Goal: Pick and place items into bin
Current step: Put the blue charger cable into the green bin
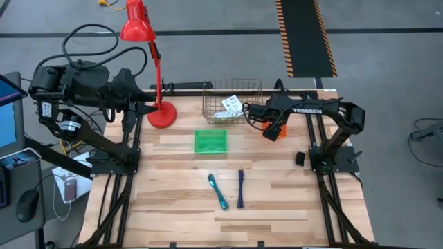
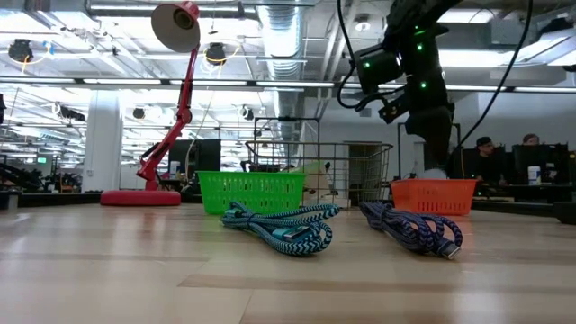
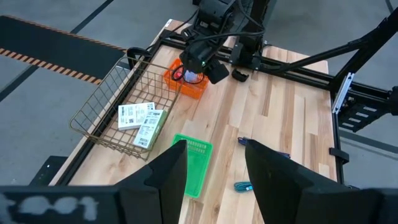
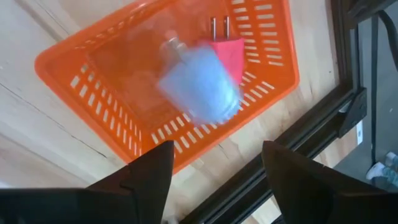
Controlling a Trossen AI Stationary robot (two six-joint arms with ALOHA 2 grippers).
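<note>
A teal-green braided cable point(image 1: 218, 191) and a dark blue one point(image 1: 240, 188) lie on the near middle of the table. White printed packets point(image 3: 140, 118) lie in the wire basket point(image 1: 232, 100). My right gripper point(image 4: 217, 180) hovers open above the orange basket point(image 4: 155, 134). That basket holds a pink-red block point(image 4: 233, 53) with two prongs and a blurred pale blue-grey block point(image 4: 199, 84); whether the pale block rests on the floor of the basket I cannot tell. My left gripper point(image 3: 214, 180) waits open at the far left, beside the lamp base point(image 1: 161, 114).
A green basket point(image 1: 210, 142) stands mid-table, in front of the wire basket. The red desk lamp point(image 1: 138, 24) rises at the far left. A small dark object point(image 1: 300, 158) sits near the right arm's base. Bare wood lies around the two cables.
</note>
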